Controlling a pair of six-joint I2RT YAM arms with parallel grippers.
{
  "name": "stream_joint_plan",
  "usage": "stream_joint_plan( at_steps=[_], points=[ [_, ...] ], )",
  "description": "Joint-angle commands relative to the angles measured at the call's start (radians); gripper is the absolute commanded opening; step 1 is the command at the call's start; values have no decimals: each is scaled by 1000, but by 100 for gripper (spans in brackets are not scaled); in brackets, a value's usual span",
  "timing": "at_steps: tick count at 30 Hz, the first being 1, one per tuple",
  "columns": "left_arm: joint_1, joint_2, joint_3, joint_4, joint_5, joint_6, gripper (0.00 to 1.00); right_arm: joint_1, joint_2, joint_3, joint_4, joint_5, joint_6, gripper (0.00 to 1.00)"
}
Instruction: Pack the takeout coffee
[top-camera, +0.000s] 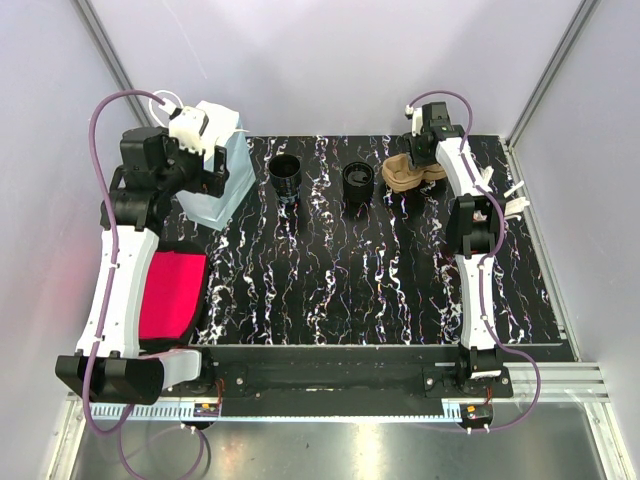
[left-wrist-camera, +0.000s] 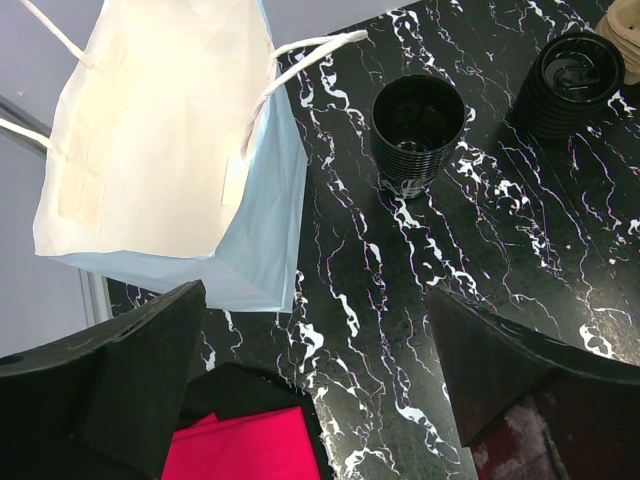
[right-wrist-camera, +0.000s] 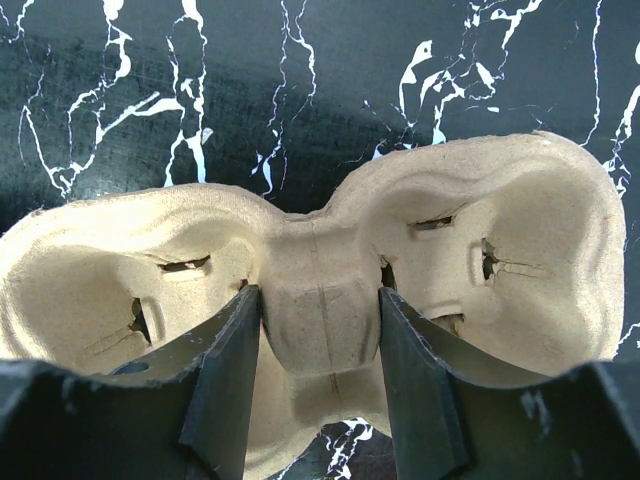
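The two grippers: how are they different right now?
The left gripper is wide open and holds nothing; the right gripper is closed on the middle ridge of the tan pulp cup carrier. The left gripper hangs beside the white and pale blue paper bag; the right gripper is over the far right of the black marbled table. Both have black fingers.

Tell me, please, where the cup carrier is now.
In the top view, the cup carrier sits at the far right of the table, beside the two black cups, with the right gripper's jaws astride its middle.
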Motion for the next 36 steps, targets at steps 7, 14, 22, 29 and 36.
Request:
stream_joint_plan(
  at_steps=[7, 14, 22, 29, 36],
  points=[
    [1, -30, -15, 45, 32, -12, 99, -5, -121, -8, 67, -1, 22, 47],
    [3, -27, -21, 48, 40, -17, 99, -5, -137, -14, 67, 1, 20, 50],
    [1, -24, -19, 50, 49, -21, 99, -5, -146, -14, 64, -1, 22, 60],
    [3, -27, -25, 55, 49, -24, 99, -5, -117, -22, 62, 25, 13, 60],
    [1, -35, -39, 55, 48, -23, 99, -5, -100, -3, 60, 27, 8, 67]
  ],
)
